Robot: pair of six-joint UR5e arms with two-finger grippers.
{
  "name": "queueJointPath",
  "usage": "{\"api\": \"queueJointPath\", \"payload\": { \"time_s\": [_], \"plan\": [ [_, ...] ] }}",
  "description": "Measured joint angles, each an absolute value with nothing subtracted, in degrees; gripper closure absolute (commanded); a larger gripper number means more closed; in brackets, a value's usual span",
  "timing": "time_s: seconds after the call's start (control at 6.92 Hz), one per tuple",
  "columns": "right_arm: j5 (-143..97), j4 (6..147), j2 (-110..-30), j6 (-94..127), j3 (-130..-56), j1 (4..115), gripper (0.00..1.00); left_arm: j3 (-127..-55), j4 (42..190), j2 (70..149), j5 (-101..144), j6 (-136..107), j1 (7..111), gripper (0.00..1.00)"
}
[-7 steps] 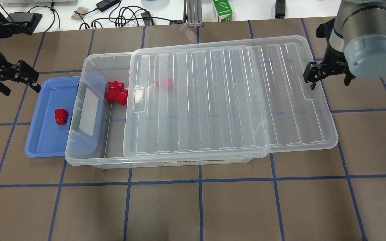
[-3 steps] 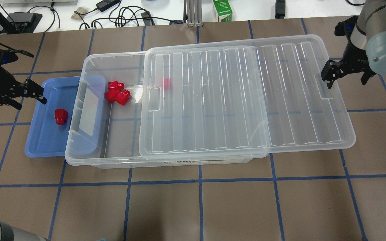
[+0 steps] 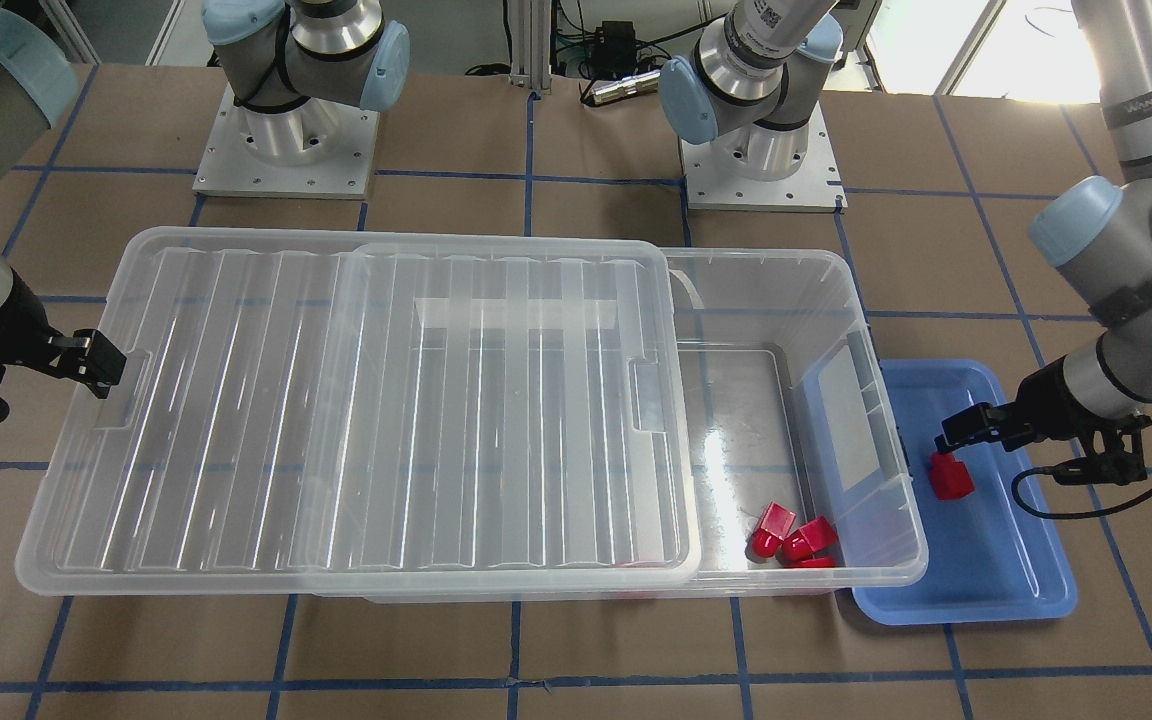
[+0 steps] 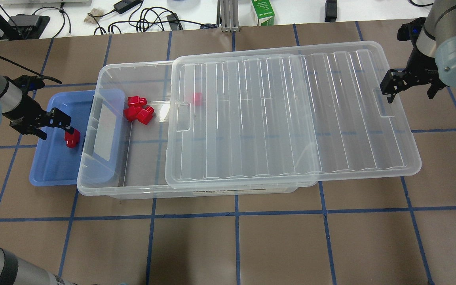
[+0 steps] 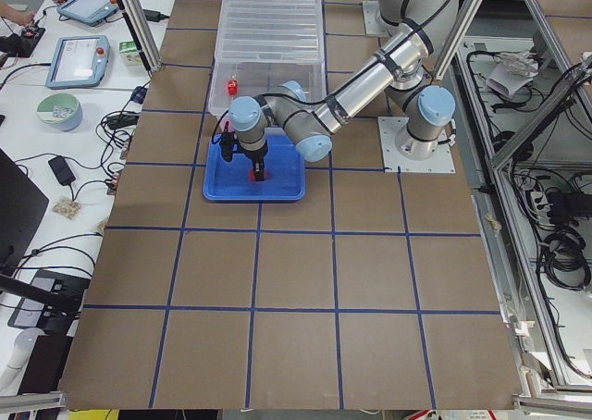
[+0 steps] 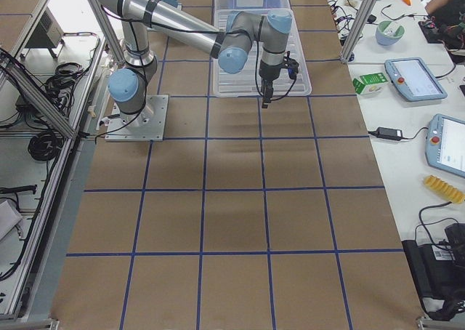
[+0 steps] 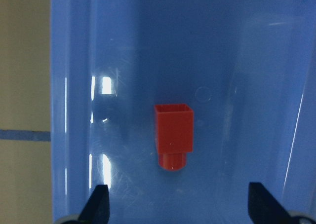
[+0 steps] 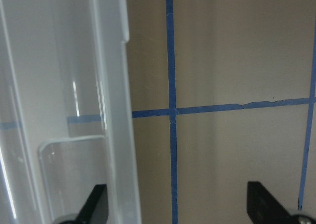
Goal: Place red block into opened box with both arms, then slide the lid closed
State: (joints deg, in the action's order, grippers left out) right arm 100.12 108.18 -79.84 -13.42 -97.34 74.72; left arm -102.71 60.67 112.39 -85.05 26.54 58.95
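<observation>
The red block (image 4: 71, 138) (image 3: 951, 475) (image 7: 173, 135) lies alone in the blue tray (image 4: 50, 166), stub end away from the wrist camera. My left gripper (image 4: 56, 130) (image 3: 1041, 445) (image 7: 180, 209) hangs open just over it, nothing between its fingers. The clear box (image 4: 133, 65) (image 3: 836, 262) stands with its left part uncovered. The ribbed lid (image 4: 291, 118) (image 3: 336, 420) rests on the box, shifted far right and overhanging it. At the lid's right end my right gripper (image 4: 410, 89) (image 3: 31, 385) (image 8: 180, 211) is open, the lid's rim (image 8: 113, 110) beside its left finger.
Three red blocks (image 4: 137, 111) (image 3: 796, 540) are bunched in the box's uncovered end, and one more (image 4: 197, 99) shows through the lid. The blue tray's right side is tucked under the box's left end. Cables and a green carton (image 4: 263, 12) sit beyond the table's far edge.
The lid slid right, uncovering more of the box, with my right gripper moving right alongside it. My left gripper came down and right, over the tray to the red block.
</observation>
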Motion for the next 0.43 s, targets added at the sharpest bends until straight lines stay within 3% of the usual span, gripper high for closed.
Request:
{"api": "queueJointPath", "payload": {
  "time_s": [0.14, 0.29, 0.43],
  "plan": [
    [98.0, 106.5, -80.5, -13.1, -95.3, 75.4, 0.00, -103.4, 57.5, 113.8, -85.1, 26.7, 59.1, 0.00],
    [95.1, 101.8, -81.5, -12.8, -91.8, 76.6, 0.00, -103.8, 55.6, 115.1, -85.0, 26.4, 59.2, 0.10],
    [93.2, 95.9, -82.8, -11.8, -87.5, 78.9, 0.00, -104.1, 54.3, 116.2, -84.9, 25.9, 59.3, 0.30]
  ]
}}
